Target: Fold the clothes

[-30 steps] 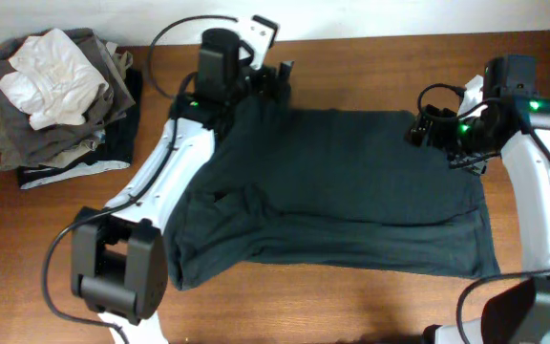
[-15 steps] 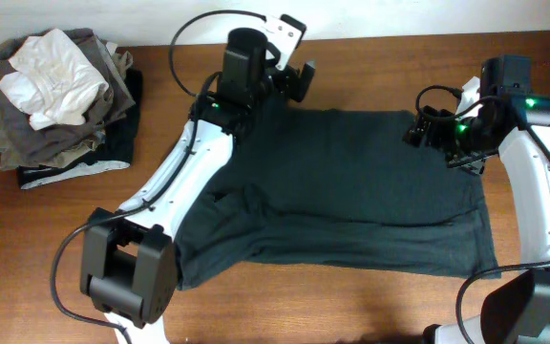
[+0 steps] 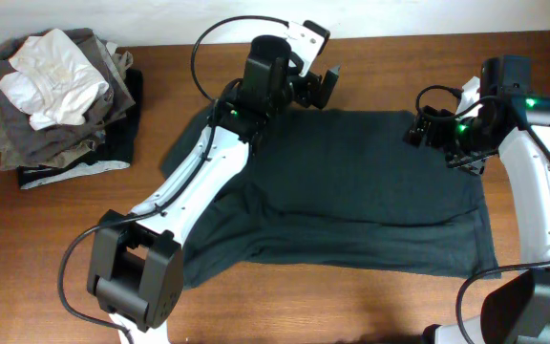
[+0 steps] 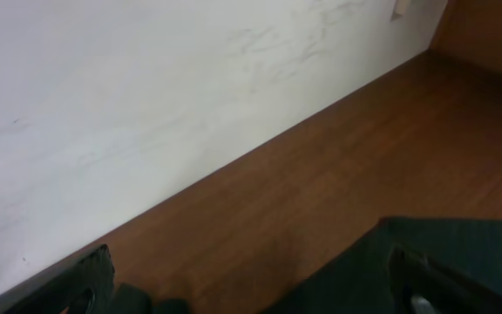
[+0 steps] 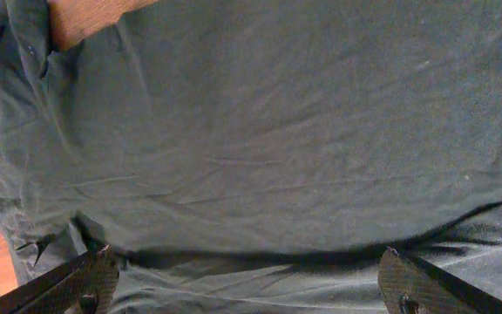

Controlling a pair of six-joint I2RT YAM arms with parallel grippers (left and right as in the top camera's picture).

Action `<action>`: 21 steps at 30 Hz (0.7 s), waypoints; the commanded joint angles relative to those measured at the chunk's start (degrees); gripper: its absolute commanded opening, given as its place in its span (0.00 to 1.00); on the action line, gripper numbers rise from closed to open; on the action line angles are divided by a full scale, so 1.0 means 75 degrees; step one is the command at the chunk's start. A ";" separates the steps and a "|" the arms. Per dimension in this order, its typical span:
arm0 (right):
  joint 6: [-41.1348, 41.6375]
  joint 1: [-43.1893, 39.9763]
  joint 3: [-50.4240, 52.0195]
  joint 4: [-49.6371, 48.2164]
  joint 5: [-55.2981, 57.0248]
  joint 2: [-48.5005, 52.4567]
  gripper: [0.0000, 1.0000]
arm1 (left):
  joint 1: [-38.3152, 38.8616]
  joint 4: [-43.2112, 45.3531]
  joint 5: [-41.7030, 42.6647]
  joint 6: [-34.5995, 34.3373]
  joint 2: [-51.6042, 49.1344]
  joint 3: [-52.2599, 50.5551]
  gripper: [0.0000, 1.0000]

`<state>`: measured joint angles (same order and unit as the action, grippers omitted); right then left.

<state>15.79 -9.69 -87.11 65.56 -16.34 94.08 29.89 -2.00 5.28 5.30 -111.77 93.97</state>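
The clothes (image 3: 351,191), a very dark shirt, lie spread flat across the middle of the wooden table with a plain side up. My left gripper (image 3: 327,86) hovers open over the shirt's back edge; the left wrist view shows only a shirt corner (image 4: 443,253) under the right finger, and the gripper (image 4: 251,296) has bare wood between its fingers. My right gripper (image 3: 426,129) is open above the shirt's back right part. In the right wrist view the fabric (image 5: 268,131) fills the frame, and a fold line runs just ahead of the empty gripper (image 5: 247,292).
A pile of grey and olive garments (image 3: 27,134) topped by a white cloth (image 3: 51,76) sits at the far left of the table. A white wall (image 4: 146,96) runs along the table's back edge. Bare wood (image 3: 370,306) shows in front of the shirt.
My left arm has swung to the right along the shirt's back edge, its gripper staying open. The shirt's left side now lies partly beneath that arm. The right arm has not moved.
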 commanded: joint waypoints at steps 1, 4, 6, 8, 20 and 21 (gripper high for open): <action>-0.0102 0.0041 -0.0117 0.0003 0.0096 0.0006 0.99 | 0.0015 0.0032 -0.0023 -0.0099 -0.0064 0.0149 0.99; -0.0105 0.0041 -0.0117 0.0003 0.0096 0.0006 0.99 | 0.0015 -0.0064 -0.0023 -0.0099 -0.0070 0.0149 0.99; -0.0102 0.0041 -0.0117 0.0003 0.0096 0.0006 0.99 | 0.0029 -0.0055 -0.0023 -0.0099 -0.0087 0.0149 0.99; -0.0102 0.0041 -0.0117 0.0003 0.0096 0.0006 0.99 | 0.0032 0.0076 -0.0026 -0.0102 -0.0090 0.0149 0.99; 0.0187 0.0041 -0.0117 -0.0262 0.0064 0.0006 0.99 | -0.0554 -0.2553 0.0289 -0.0085 -0.1716 0.2314 0.85; 0.0189 0.0044 -0.0117 -0.0268 0.0061 0.0006 0.99 | -0.0589 -0.3220 0.0122 -0.0070 -0.2052 0.2973 0.85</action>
<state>16.53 -9.69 -87.11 63.72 -16.36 94.08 26.76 -17.15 6.55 4.91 -119.63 104.99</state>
